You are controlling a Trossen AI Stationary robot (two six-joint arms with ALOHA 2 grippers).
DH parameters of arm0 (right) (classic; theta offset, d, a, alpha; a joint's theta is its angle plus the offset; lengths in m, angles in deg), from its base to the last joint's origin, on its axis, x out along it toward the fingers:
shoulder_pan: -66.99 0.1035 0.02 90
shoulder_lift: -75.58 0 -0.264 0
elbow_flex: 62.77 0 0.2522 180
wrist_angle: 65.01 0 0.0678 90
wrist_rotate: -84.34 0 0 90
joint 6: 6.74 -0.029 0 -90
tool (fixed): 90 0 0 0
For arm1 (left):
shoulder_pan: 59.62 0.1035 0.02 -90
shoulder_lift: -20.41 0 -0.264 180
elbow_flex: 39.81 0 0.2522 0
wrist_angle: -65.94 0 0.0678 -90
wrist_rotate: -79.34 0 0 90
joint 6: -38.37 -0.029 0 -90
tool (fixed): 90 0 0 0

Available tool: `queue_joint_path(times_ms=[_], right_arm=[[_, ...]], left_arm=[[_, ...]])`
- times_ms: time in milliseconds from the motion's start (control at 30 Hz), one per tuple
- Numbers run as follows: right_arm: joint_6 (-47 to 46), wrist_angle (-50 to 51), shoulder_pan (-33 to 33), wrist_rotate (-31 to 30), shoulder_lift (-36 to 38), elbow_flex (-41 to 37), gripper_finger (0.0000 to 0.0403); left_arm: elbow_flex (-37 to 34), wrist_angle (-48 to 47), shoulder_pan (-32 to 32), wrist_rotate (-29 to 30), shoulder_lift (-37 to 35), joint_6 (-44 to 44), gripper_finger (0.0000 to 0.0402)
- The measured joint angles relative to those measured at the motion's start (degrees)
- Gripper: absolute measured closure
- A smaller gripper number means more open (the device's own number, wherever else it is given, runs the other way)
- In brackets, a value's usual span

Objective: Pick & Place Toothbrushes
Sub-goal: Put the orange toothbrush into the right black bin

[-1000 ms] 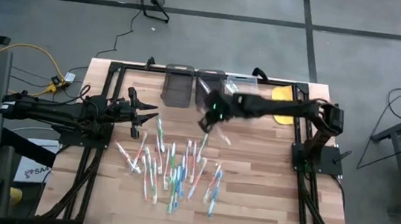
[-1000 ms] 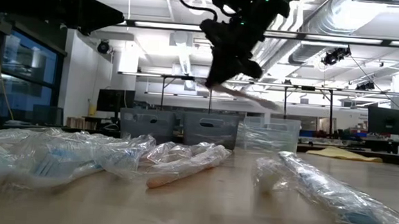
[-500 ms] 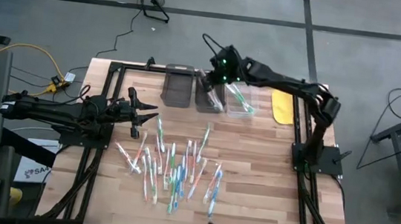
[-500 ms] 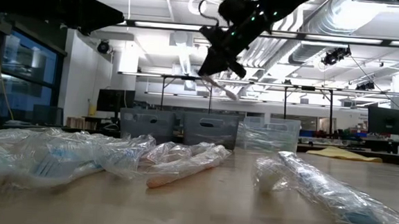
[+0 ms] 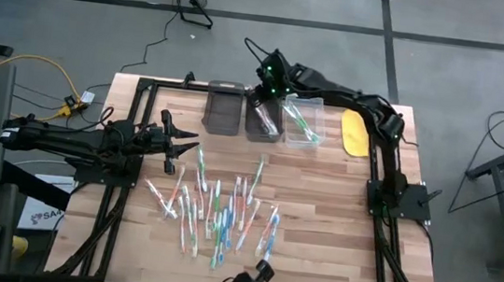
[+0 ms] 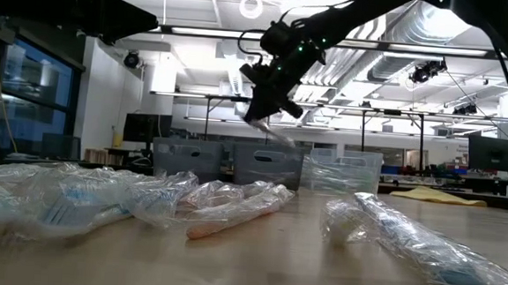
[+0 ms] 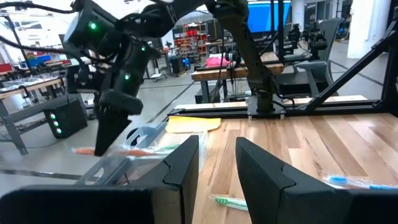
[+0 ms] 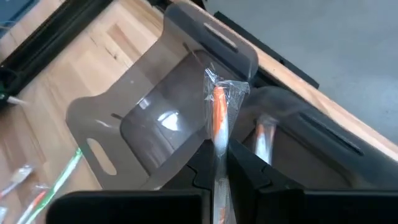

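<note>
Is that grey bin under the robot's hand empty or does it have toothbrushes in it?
Not empty: the right wrist view shows another wrapped toothbrush in the grey bin, beside the wrapped orange toothbrush held there.

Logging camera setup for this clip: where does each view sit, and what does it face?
High: overhead, straight down; both arms, right gripper over the bins.
Low: table height, across wrapped toothbrushes toward the bins.
Left wrist: past the left gripper, toward the right arm.
Right wrist: down onto the middle bin, holding an orange toothbrush.
Shared: the right arm shows in the high, low and left wrist views.

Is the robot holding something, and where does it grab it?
The right gripper pinches a wrapped orange toothbrush partway along its handle, above the middle bin. The left gripper holds nothing.
</note>
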Motion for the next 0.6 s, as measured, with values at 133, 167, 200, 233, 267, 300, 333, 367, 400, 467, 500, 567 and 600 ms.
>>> queue_joint_path(times_ms=[133,167,200,233,267,300,333,367,400,467,500,567,600], right_arm=[[0.0,0.4,-0.4,-0.3,-1.2,0.0,0.0386],[0.0,0.5,-0.5,-0.4,-1.2,-0.1,0.0384],[0.0,0.3,-0.5,-1.0,-1.2,-0.1,0.0382],[0.0,0.0,-0.5,-2.3,-1.2,-0.1,0.038],[0.2,0.0,-0.4,-3.7,-1.1,-0.1,0.0378],[0.3,0.1,-0.4,-4.6,-1.1,-0.1,0.0375],[0.4,0.1,-0.4,-4.7,-1.1,-0.1,0.0373],[0.4,0.3,-0.4,-4.4,-1.1,-0.1,0.0371],[0.4,0.7,-0.4,-4.2,-1.1,-0.1,0.037],[0.9,1.6,-0.2,-4.3,-1.1,-0.1,0.037],[1.0,1.8,0.1,-4.7,-1.4,-0.1,0.0369],[1.0,2.5,0.4,-4.4,-1.7,-0.1,0.0367],[1.0,3.2,0.4,-3.8,-1.8,-0.2,0.0366]], left_arm=[[0.0,0.0,0.0,0.0,0.0,0.0,0.03],[0.0,0.0,0.0,0.0,0.0,0.0,0.03],[0.0,0.0,0.0,0.0,0.0,0.0,0.03],[0.0,0.0,0.0,0.0,0.0,0.0,0.03],[0.0,0.0,0.0,0.0,0.0,0.0,0.03],[0.0,0.0,0.0,0.0,0.0,0.0,0.03],[0.0,0.0,0.0,0.0,0.0,0.0,0.03],[0.0,0.0,0.0,0.0,0.0,0.0,0.03],[0.0,0.0,0.0,0.0,0.0,0.0,0.03],[0.0,0.0,0.0,0.0,0.0,0.0,0.03],[0.0,0.0,0.0,0.0,0.0,0.0,0.03],[0.0,-0.1,0.0,0.0,0.0,0.0,0.03],[0.0,-0.1,0.0,0.0,0.0,0.0,0.03]])
